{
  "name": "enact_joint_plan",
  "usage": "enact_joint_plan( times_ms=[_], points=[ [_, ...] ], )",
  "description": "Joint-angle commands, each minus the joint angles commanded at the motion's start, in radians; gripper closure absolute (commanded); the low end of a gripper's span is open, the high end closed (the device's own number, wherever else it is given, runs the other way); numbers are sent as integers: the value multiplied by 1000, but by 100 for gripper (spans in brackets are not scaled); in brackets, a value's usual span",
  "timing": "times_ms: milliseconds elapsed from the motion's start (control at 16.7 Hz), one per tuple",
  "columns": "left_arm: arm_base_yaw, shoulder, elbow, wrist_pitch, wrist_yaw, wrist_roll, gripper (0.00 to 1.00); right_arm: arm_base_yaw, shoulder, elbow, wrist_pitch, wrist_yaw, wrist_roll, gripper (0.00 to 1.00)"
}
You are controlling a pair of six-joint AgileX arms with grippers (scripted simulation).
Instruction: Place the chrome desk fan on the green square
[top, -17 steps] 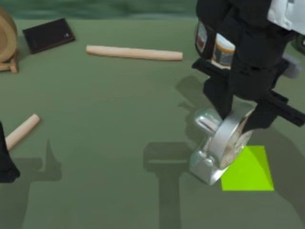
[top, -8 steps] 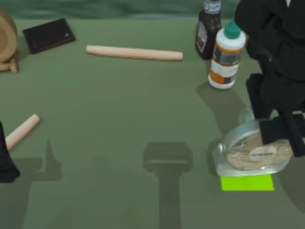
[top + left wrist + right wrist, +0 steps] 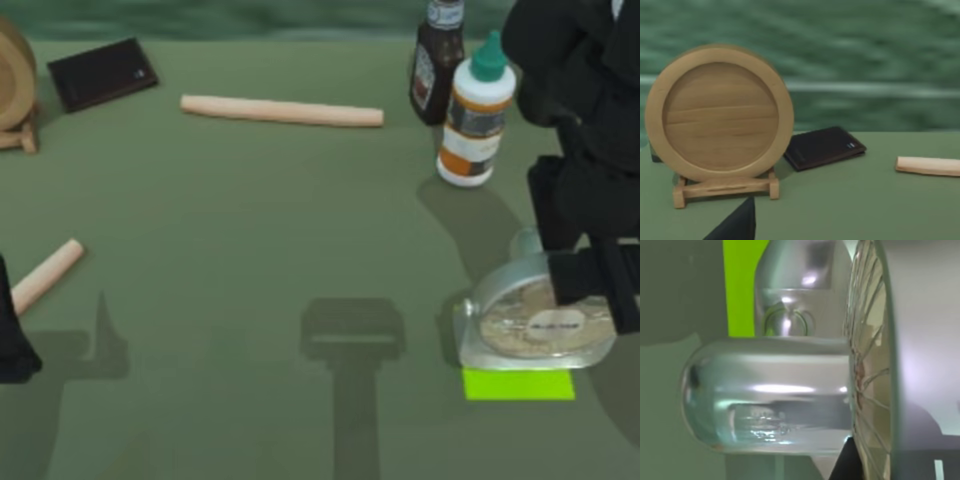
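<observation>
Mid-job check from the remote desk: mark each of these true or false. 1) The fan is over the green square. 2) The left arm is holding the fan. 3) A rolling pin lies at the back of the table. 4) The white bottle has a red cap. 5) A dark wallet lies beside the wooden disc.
1) True: the chrome desk fan covers most of the green square, of which only a strip shows.
2) False: the right gripper is at the fan; the left arm sits parked at the table's left edge.
3) True: the rolling pin lies there.
4) False: the white bottle has a green cap.
5) True: the wallet lies next to the wooden disc.
</observation>
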Motion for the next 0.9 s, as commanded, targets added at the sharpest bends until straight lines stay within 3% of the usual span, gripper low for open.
enact_joint_plan(
  times_ms=[300, 600, 900],
  points=[
    [0, 0, 0, 0, 0, 0, 0, -10, 8, -106, 118, 0, -4, 100],
    [0, 0, 0, 0, 0, 0, 0, -11, 11, -120, 133, 0, -4, 100],
    [0, 0, 0, 0, 0, 0, 0, -11, 11, -120, 133, 0, -4, 62]
  ],
)
